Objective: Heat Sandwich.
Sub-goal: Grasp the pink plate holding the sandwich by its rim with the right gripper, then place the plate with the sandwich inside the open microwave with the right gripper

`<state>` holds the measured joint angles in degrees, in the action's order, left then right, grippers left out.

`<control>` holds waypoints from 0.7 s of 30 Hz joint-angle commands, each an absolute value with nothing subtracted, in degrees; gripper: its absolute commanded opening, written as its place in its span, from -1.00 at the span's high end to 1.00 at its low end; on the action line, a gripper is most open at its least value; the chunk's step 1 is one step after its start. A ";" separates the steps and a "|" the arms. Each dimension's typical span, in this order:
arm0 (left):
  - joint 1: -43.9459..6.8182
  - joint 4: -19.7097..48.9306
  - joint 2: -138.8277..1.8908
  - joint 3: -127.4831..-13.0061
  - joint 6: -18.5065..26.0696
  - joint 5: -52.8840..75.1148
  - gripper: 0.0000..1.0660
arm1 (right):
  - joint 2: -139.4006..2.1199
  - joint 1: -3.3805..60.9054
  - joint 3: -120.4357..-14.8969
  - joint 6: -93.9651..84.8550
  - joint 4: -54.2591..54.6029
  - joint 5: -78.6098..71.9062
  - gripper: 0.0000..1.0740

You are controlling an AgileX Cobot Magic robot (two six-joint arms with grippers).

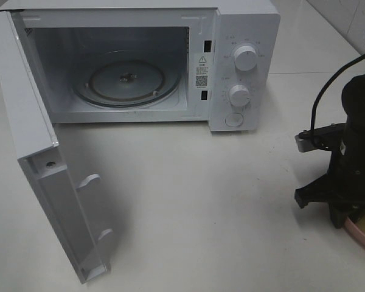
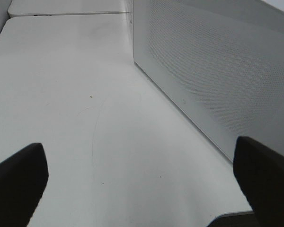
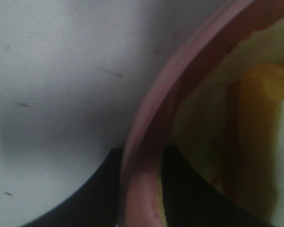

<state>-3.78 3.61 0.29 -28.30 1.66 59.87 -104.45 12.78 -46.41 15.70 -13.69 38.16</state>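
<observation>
Overhead: open microwave [image 1: 140, 67] at 11 o'clock; plate [image 1: 362, 237] at 4 o'clock.
Left wrist: left gripper [image 2: 142, 179] spread wide, empty.
Right wrist: right gripper [image 3: 141, 189] pinching the plate rim. The sandwich [image 3: 258, 118] lies on the plate just inside the jaws, so this gripper is nearer.

Lab bench — microwave [image 1: 255, 30] on white table [image 1: 201, 201]

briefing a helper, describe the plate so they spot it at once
From the white microwave oven with its door open, look to the near right of the white table, under the black robot arm. The round pink plate there, holding the yellowish sandwich, is the only pink thing on it.
</observation>
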 commanded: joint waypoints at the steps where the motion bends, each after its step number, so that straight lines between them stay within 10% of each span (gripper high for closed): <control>1: -4.07 3.50 1.55 -28.13 1.60 59.42 -0.88 | -104.91 12.95 -45.89 17.02 -13.35 38.33 1.00; 21: -4.07 3.50 1.55 -28.13 1.60 59.42 -0.88 | -100.90 18.79 -45.95 28.53 -24.92 44.06 1.00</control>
